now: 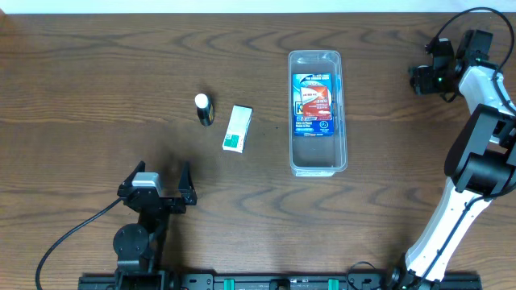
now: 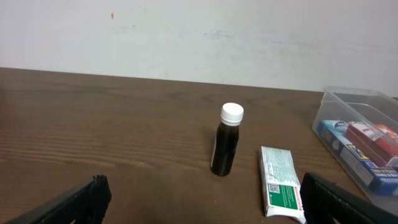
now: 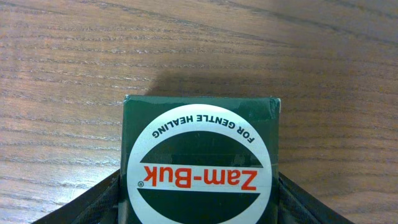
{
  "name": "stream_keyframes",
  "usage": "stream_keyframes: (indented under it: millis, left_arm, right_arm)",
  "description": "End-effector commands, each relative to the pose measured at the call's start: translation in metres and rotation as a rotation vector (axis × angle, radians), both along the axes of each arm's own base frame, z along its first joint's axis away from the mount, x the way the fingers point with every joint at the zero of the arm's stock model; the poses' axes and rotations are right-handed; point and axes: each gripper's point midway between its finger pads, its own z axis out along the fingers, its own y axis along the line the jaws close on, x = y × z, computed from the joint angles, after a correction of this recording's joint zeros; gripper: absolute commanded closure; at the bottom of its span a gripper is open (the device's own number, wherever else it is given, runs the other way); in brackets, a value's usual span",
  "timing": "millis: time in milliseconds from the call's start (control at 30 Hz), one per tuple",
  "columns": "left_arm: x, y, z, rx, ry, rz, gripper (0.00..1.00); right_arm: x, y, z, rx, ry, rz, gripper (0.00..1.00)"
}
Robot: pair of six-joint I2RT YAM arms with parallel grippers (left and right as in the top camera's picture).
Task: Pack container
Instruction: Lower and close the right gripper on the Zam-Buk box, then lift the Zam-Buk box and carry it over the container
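Heads up on where you're at: the clear, long, narrow plastic container with rounded corners sits just right of centre in the overhead view, long side running top to bottom on the dark brown wood-grain desk. A blue box with a smaller red box on top of it lies flat inside it, in the upper half. In the left wrist view you only catch the container's corner at the right edge of the frame.

Left of centre you've got a small dark bottle with a white cap, standing upright. A white and green cardboard box lies flat just beside it, to the lower right, not touching.

Your left gripper is at the lower left of the overhead frame, jaws wide apart with nothing between them, well short of the bottle.

Your right gripper is way up in the upper right corner, well apart from the container. Its wrist camera shows a dark green "Zam-Buk" box on the desk between the two fingers. They sit right at its sides, but I honestly can't tell whether they're clamped on it.
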Motion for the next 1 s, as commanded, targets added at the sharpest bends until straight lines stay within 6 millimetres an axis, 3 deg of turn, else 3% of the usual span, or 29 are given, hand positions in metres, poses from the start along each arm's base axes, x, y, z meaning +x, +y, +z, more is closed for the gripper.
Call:
stream_keyframes:
  millis: [0,267,433,733,967]
  left_arm:
    - [-0.001,-0.001,-0.015,0.012,0.044,-0.012,0.02]
    - [-0.001,-0.001,-0.015,0.012,0.044,-0.012,0.02]
    - [-0.001,-0.001,-0.015,0.012,0.044,-0.012,0.02]
    - [-0.001,-0.001,-0.015,0.012,0.044,-0.012,0.02]
    - [-0.001,-0.001,-0.015,0.012,0.044,-0.012,0.02]
  right_arm:
    - [0.000,0.005,-0.005,0.019,0.006,-0.007,0.34]
    - [0.001,0.005,0.000,0.039,0.000,-0.038,0.37]
    - [0.005,0.008,0.019,0.072,-0.034,-0.067,0.39]
    - [-0.007,0.017,0.085,0.124,-0.073,-0.122,0.38]
    - [-0.034,0.045,0.151,0.259,-0.088,-0.155,0.39]
